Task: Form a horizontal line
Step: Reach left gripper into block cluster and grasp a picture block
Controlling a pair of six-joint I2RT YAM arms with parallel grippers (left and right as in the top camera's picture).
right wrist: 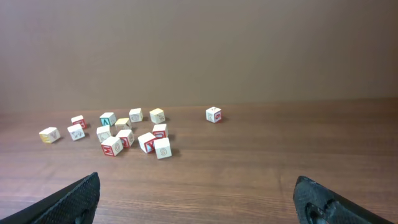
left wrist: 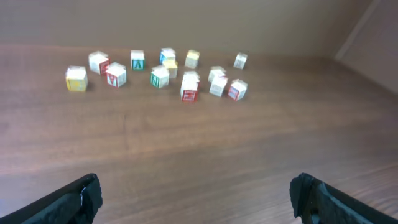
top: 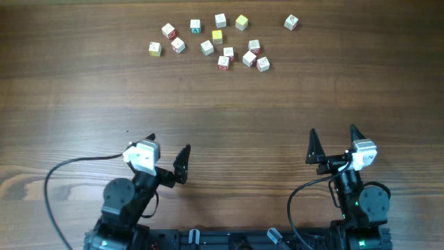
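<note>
FAR SIDE OF THE BENCH: No horizontal line had been formed anywhere on the brown wood-grain bench. The small whitish printed cubes, more than a dozen with red or green faces, lay in a loose scatter along its far side, well apart from both of my arms. Two pale yellow cubes sat among them. One lone whitish cube lay off to the right of the rest.

A few cubes in the middle of the scatter were touching or just beside one another, each turned at its own angle. No five of them made a straight row.

My left gripper hung near the bench's near edge with its black fingers spread and nothing between them. My right gripper was the same, spread wide and empty, with the scatter well ahead of it in its wrist view.

By my reckoning the job stood at its very start (not one cube looked placed). Everything remained to be done: picking out five cubes, bringing them together, squaring their faces and closing the gaps until they touched side by side.
</note>
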